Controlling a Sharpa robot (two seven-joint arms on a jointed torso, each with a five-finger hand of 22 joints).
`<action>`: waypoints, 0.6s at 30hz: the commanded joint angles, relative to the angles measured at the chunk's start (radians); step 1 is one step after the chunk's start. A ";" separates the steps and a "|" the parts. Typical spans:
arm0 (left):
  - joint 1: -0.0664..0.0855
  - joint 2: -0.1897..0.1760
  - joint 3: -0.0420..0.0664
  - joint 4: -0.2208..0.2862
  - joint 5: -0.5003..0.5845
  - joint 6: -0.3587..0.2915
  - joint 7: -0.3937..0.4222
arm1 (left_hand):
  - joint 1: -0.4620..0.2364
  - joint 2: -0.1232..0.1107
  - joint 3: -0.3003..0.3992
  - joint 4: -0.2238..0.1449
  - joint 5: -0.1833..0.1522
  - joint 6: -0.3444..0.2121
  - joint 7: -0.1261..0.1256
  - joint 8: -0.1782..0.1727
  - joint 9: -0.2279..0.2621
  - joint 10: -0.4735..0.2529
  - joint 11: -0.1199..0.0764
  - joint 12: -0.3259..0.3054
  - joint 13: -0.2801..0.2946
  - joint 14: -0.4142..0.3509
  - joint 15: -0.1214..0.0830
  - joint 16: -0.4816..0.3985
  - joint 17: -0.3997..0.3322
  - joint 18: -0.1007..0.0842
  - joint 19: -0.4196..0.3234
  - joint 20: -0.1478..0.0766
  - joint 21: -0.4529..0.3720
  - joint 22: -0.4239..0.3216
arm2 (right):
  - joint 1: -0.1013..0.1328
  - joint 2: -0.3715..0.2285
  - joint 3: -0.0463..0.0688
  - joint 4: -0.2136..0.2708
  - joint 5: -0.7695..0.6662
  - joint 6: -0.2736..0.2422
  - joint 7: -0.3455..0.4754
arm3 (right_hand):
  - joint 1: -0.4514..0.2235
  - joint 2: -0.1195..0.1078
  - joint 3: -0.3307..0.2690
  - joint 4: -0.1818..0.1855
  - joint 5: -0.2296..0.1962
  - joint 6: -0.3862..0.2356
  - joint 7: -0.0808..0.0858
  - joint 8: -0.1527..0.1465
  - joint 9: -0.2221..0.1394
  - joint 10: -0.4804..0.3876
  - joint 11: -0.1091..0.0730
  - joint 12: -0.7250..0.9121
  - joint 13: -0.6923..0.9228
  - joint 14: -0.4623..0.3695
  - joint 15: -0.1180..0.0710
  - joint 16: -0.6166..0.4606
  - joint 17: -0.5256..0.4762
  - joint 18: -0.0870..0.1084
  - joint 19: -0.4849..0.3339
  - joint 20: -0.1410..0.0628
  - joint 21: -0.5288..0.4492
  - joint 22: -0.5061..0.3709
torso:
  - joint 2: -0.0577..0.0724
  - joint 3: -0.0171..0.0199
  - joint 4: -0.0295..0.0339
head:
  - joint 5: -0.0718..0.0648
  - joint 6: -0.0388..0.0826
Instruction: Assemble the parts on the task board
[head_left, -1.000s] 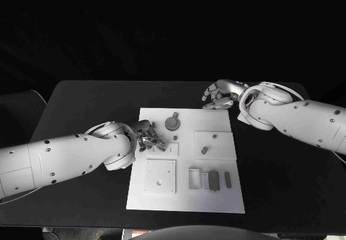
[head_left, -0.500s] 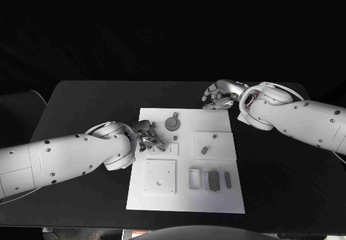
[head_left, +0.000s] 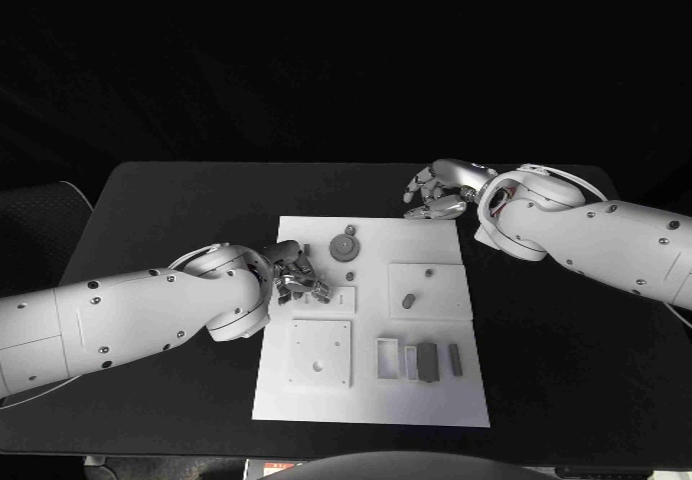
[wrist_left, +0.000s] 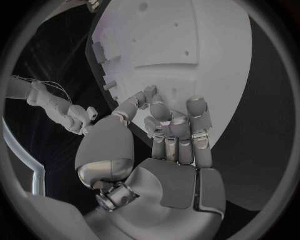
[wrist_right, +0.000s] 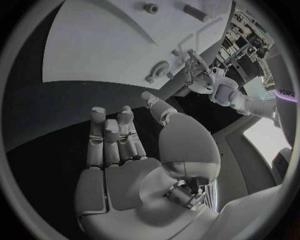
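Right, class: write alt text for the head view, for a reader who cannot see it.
A white task board lies on a black table, with small grey parts on it. The left hand works at the board's left edge; the right hand hovers open by its far right corner.

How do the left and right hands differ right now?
The left hand is over the task board, fingers curled down by a small part; the right hand is off the board's far edge, over the black table. The right hand's fingers are apart and hold nothing; whether the left hand holds anything I cannot tell.
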 joint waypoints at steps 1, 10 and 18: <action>-0.005 0.001 -0.004 0.000 -0.004 0.028 -0.009 | 0.012 0.019 0.002 -0.007 -0.004 0.008 0.002 0.003 0.002 -0.002 -0.004 -0.003 0.002 0.004 -0.019 0.000 0.001 0.018 -0.003 -0.002 0.005 0.020 | -0.001 -0.001 0.000 0.002 0.000 0.010 0.008 | -0.009 0.000 0.000 0.005 0.005 0.000 0.005 -0.005 -0.002 -0.003 0.001 0.006 -0.002 0.006 -0.002 -0.003 0.000 0.012 0.005 -0.004 -0.004 0.013 | 0.000 -0.0002 0.0006 | -0.001 0.000; -0.005 -0.003 -0.004 0.004 -0.004 0.039 -0.011 | 0.011 0.023 0.001 -0.006 -0.005 0.008 0.002 0.004 0.001 -0.001 -0.004 -0.003 0.002 0.004 -0.019 0.000 0.002 0.018 -0.003 -0.002 0.005 0.020 | -0.001 -0.001 0.000 0.003 0.000 0.010 0.008 | -0.009 0.000 0.000 0.005 0.005 0.000 0.005 -0.005 -0.002 -0.003 0.001 0.006 -0.002 0.006 -0.002 -0.003 0.000 0.012 0.005 -0.004 -0.004 0.013 | 0.000 -0.0006 0.0004 | -0.001 -0.002; -0.006 0.002 -0.004 0.001 0.002 0.036 -0.006 | 0.005 0.024 -0.003 -0.004 -0.006 0.007 0.002 0.003 0.001 -0.002 -0.003 -0.003 0.003 0.004 -0.019 0.000 0.002 0.017 -0.004 -0.001 0.005 0.020 | -0.001 0.000 0.000 0.002 0.000 0.009 0.008 | -0.009 0.000 0.000 0.006 0.005 0.000 0.005 -0.005 -0.002 -0.003 0.001 0.006 -0.002 0.006 -0.002 -0.003 0.000 0.012 0.005 -0.004 -0.004 0.013 | 0.000 -0.0008 0.0007 | -0.001 -0.001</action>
